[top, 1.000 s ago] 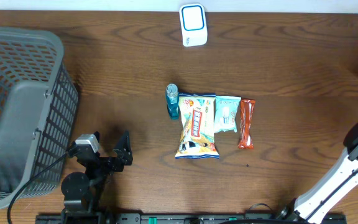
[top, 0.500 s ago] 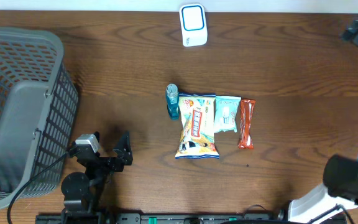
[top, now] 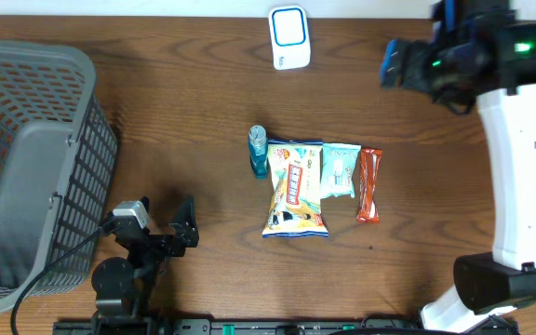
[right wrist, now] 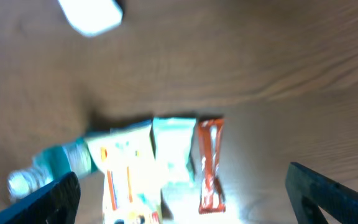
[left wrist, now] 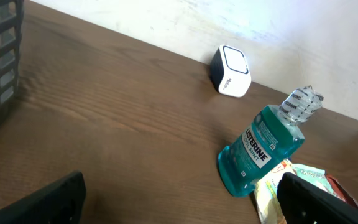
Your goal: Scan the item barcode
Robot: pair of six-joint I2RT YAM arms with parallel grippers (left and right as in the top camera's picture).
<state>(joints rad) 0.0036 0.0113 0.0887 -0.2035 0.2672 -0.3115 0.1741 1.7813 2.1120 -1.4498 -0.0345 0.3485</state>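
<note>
Wooden table [top: 175, 102]. Mouthwash bottle [top: 258, 151] and snack packets [top: 294, 188] lie packed together at centre. Left gripper [top: 186, 223] and right gripper [top: 394, 63] both stand spread, empty. Picking one item could drag its touching neighbours.

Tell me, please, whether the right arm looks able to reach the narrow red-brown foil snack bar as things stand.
Probably yes: the right pincer hangs open, nothing lies over the narrow red-brown foil snack bar, and only the pale teal packet lies beside it, on its left.

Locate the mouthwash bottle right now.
Overhead view: the mouthwash bottle sits mid-table at the left end of the item row, right beside the snack bag.
</note>
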